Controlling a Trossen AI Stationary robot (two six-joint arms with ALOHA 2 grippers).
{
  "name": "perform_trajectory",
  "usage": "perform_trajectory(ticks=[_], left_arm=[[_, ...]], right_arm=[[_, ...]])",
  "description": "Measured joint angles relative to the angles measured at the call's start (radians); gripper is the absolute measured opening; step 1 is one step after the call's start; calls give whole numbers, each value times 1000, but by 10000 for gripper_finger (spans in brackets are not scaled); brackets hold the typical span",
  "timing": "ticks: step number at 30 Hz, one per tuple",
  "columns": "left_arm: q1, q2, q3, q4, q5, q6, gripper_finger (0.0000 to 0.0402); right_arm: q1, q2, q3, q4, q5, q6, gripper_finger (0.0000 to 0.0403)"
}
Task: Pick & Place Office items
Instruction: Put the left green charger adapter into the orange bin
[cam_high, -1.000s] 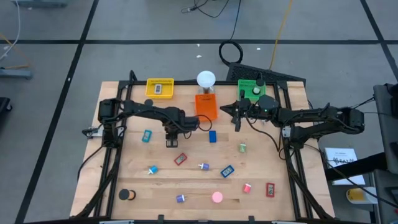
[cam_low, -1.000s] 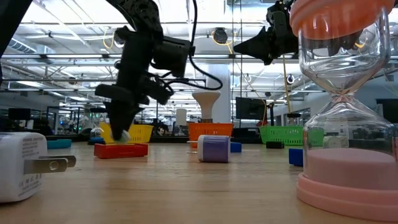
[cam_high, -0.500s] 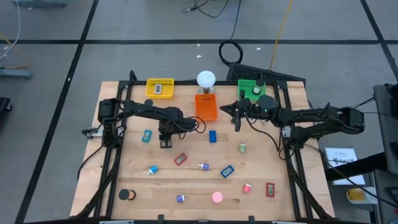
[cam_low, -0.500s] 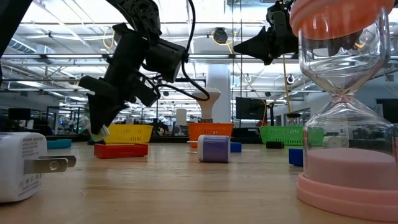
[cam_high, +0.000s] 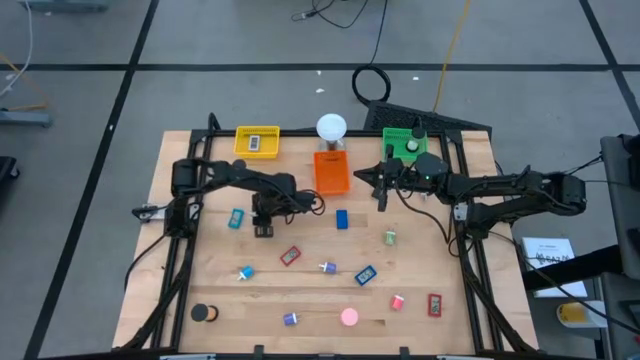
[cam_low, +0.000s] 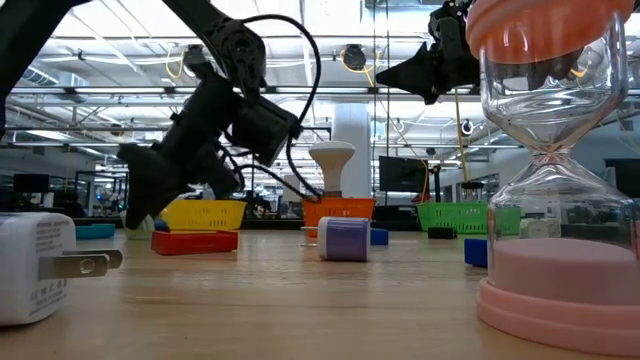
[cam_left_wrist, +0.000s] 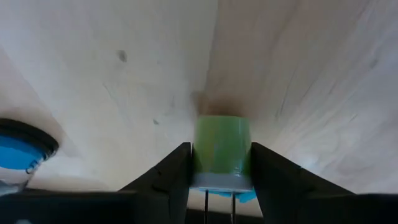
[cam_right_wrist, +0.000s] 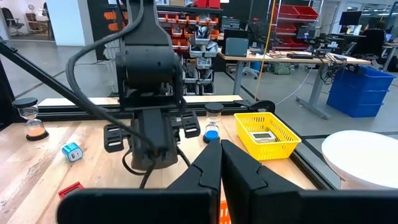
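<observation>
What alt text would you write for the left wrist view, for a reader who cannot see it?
The left pincer grips a small green charger plug between its two dark fingers, above the pale wooden table. Two metal prongs point back toward the camera, and part of a blue and black round object shows at one edge.

The left gripper (cam_high: 264, 229), gripping what looks like a green plug (cam_left_wrist: 222, 151), has swung leftward.

One camera looks straight down on the whole counter (cam_high: 300, 300); another sits level at its surface; both share the yellow tray (cam_high: 257, 141).
</observation>
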Motion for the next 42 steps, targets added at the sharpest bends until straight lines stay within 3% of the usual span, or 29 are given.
perform_trajectory(ticks=[9,15,22,27,34,42], left_arm=[[-3,1,-1,13,-1,4,179],[-21,-18,11,-14,-66,14,217],[-39,-180,-20,45,-80,8,240],[-52,-391,-154,195,-79,5,241],[-51,-674,-461,446,-62,-58,241],[-51,-745,-661,741,-61,-73,242]], right_arm=[[0,0,0,0,0,-3,0],[0,0,0,0,0,-3,0],[0,0,0,-3,0,-4,0],[0,0,0,-9,0,-3,0],[0,0,0,-7,0,-3,0],[0,0,0,0,0,-1,0]])
